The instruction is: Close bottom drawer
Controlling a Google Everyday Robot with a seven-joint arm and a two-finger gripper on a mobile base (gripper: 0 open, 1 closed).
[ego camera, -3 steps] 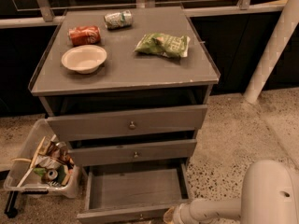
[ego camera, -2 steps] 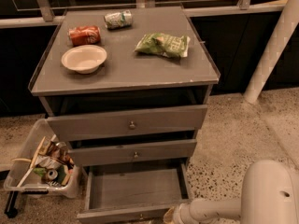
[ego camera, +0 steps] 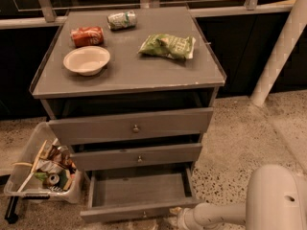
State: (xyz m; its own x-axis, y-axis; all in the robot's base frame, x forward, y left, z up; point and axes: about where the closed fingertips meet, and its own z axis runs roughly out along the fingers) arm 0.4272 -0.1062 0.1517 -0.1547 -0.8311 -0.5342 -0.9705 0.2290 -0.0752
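At the open drawer's front right corner, we judge the push already begun.
The gripper (ego camera: 177,212) sits low there; spread or closed, we cannot tell. The bottom drawer (ego camera: 138,191) stands pulled out, stretching left of it. Next comes the rest of the straight shove inward along the rails; bare floor (ego camera: 230,143) to its right gives room.

All I see of my own rig here is the lower right corner. The arm (ego camera: 218,213) is a smooth off-white tube with a couple of stepped rings where it narrows toward the end. Behind it is a big rounded shell (ego camera: 276,195) in the same cream plastic, matte, with one small dark dot on its side. The hand (ego camera: 180,218) is at the tube's left end, on the bottom edge of the view and mostly cut off.
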